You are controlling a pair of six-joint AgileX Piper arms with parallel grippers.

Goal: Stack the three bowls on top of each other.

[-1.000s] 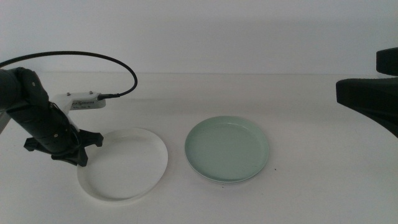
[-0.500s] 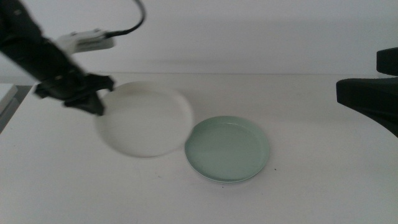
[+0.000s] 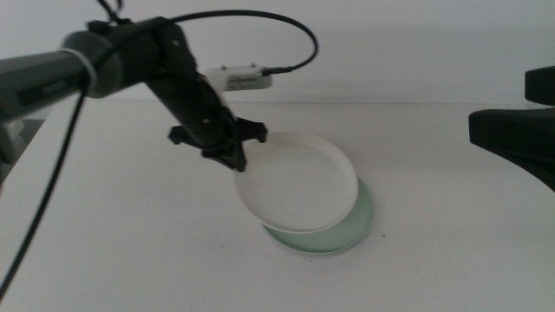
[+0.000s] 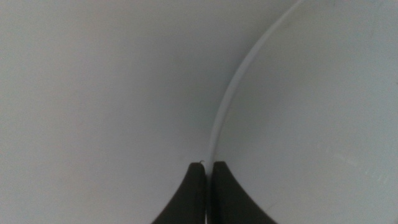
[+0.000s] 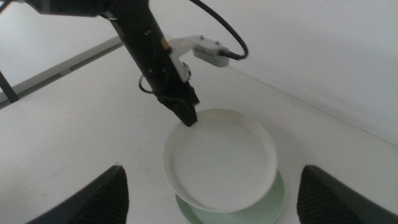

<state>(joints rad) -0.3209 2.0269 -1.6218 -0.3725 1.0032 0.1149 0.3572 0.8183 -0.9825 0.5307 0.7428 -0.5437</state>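
My left gripper (image 3: 232, 160) is shut on the left rim of the white bowl (image 3: 299, 186) and holds it tilted over the pale mint green bowl (image 3: 365, 220), which rests on the table right of centre. I cannot tell whether the two bowls touch. In the left wrist view the jaws pinch the white rim (image 4: 214, 143). The right wrist view shows the white bowl (image 5: 221, 158) over the green bowl (image 5: 277, 205), with the left gripper (image 5: 186, 117) on its rim. My right gripper (image 5: 212, 171) is open and waits high at the right side. The grey bowl is not in view.
The left arm's black cable (image 3: 260, 17) arcs above the table's back. The right arm's dark body (image 3: 520, 139) hangs over the right edge. The white table (image 3: 130, 251) ends at the left edge near a dark strip (image 3: 7, 160).
My left gripper has lifted the white bowl from the table's left side and carried it right, until it now hangs over the green bowl. The right arm has not moved.
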